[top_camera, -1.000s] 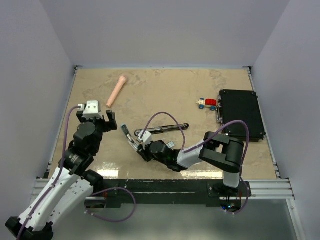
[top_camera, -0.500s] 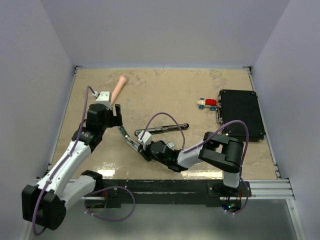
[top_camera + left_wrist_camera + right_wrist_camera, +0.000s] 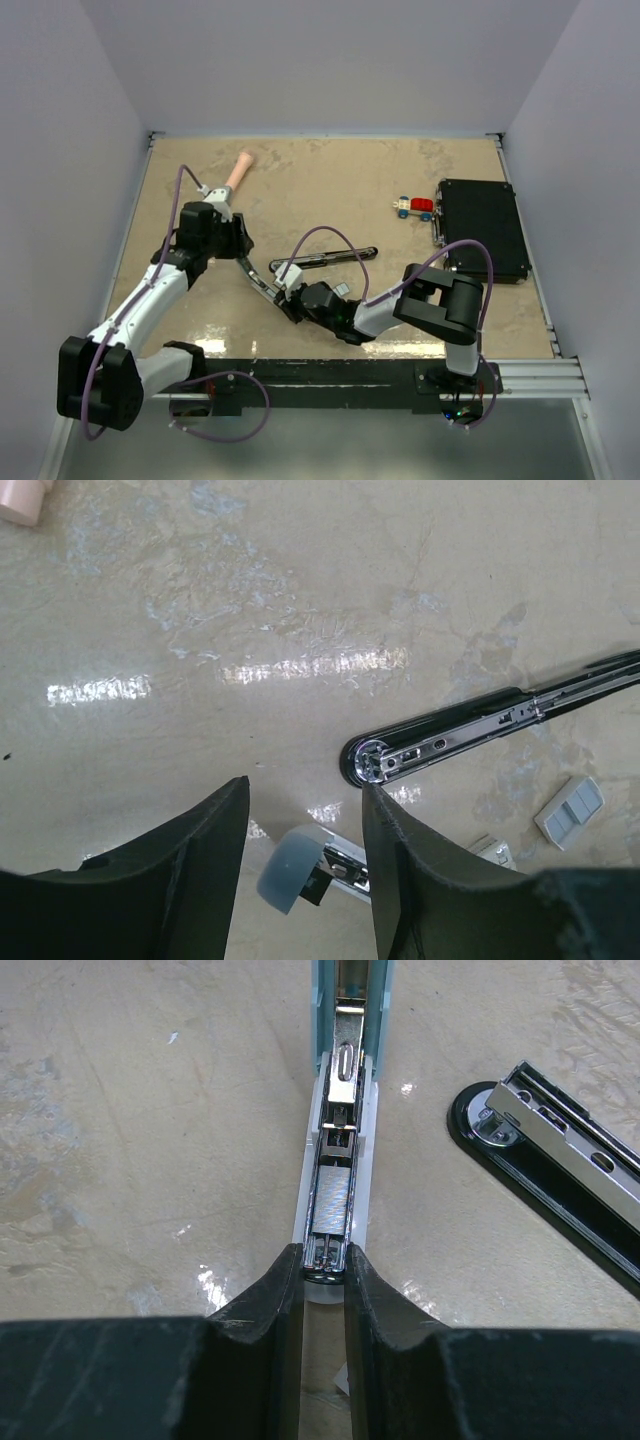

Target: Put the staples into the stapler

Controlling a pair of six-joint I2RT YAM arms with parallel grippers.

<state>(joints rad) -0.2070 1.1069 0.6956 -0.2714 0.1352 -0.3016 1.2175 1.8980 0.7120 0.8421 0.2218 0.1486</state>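
A light-blue stapler [image 3: 258, 277] lies opened on the table, its lid raised. My right gripper [image 3: 289, 301] is shut on the front end of its metal magazine [image 3: 335, 1195], where a shiny strip shows in the channel. My left gripper [image 3: 237, 243] is open, its fingers straddling the lid's light-blue tip [image 3: 290, 865] without touching it. A tiny grey-blue tray [image 3: 570, 812] lies on the table to the right, with a bit of my right gripper's white mount [image 3: 492, 850] beside it. A black stapler [image 3: 325, 258] lies open just behind.
A pink cylinder [image 3: 233, 180] lies at the back left. A small toy car [image 3: 413, 207] and a black case [image 3: 483, 228] sit at the right. The right arm's purple cable loops over the black stapler. White walls enclose the table.
My left arm has swung right and forward, bringing its open gripper down over the blue stapler's raised lid tip. The right gripper and both staplers have not moved.
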